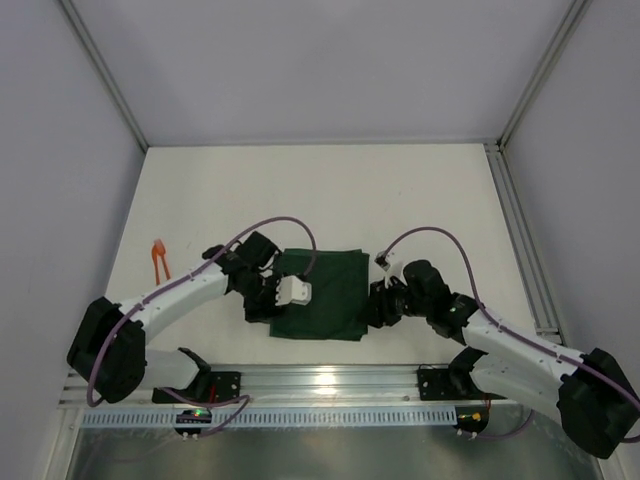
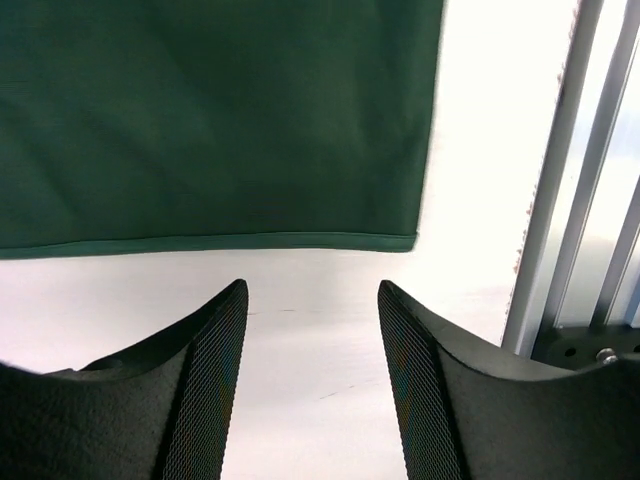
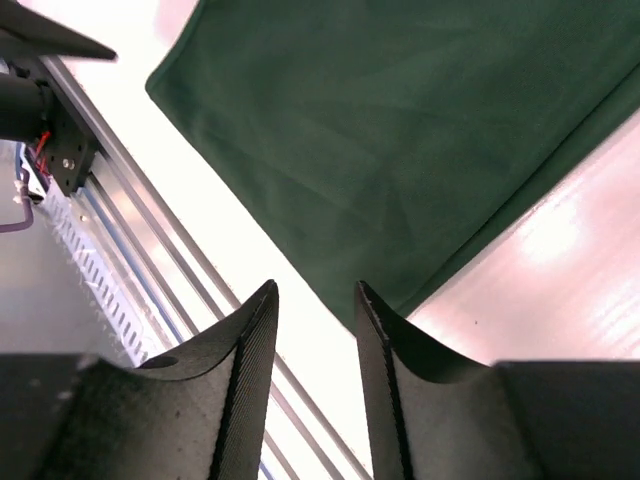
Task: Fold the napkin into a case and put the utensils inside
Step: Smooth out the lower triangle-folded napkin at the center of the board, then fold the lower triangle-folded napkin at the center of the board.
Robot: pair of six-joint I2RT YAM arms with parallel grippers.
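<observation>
Both left fingers [image 2: 210,350] and right fingers [image 3: 245,345] spread, empty, at napkin [image 1: 322,294] edges. Napkin flat on table [image 1: 400,200]; utensils [image 1: 159,257] well apart, left. Risk: shallow pinch slips, fold skews

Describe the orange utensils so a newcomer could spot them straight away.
On the white table, look to the left side, past the left arm. The utensils lie there alone, well apart from the dark green napkin in the middle. They are the only thin, bright orange things in view.
</observation>
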